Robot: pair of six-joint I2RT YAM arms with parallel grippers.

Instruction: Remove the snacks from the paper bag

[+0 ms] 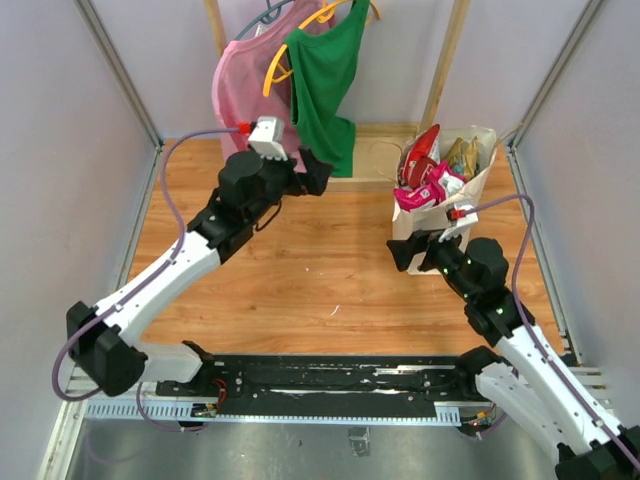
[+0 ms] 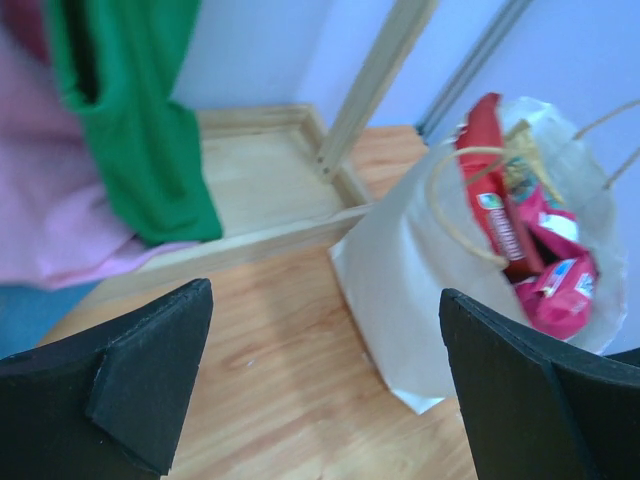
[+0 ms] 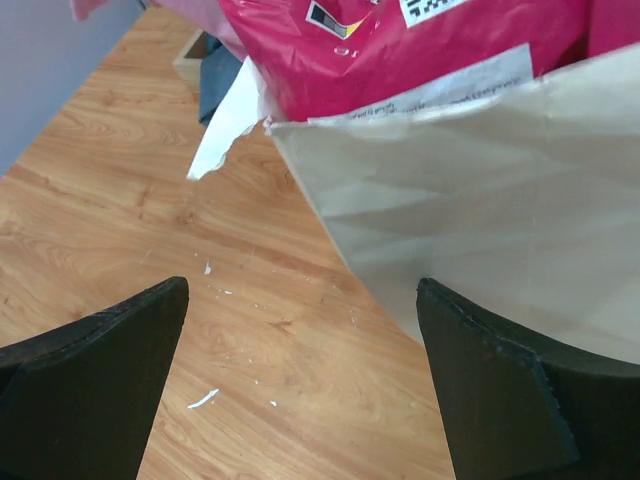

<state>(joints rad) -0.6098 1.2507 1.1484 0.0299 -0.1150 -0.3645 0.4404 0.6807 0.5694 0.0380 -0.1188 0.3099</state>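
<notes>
Left arm [image 1: 180,265] is stretched diagonally from its base toward far centre. Left gripper [image 2: 325,290] is aimed right, at the paper bag [image 1: 437,215], fingers spread wide with nothing between them, well apart from the bag. It sits just beside the hem of the green garment [image 1: 325,80] hanging on the wooden rack [image 1: 446,60], with the pink garment [image 1: 240,90] next to it. Right arm [image 1: 500,310] is folded at the elbow, right gripper [image 3: 302,285] well above the counter [image 1: 300,270], also spread and empty, one finger just beside the bag's near wall; I can't tell if it touches. Bag stands upright at the far right of the counter, mouth up, beside the rack's base. The snacks I can see are all in the bag. Red packet [image 1: 426,148] stands on end, long axis vertical, top poking above the rim. Pink packet [image 1: 420,188] is crumpled at the near-left lip. Yellowish packets [image 1: 461,155] stand upright behind.
</notes>
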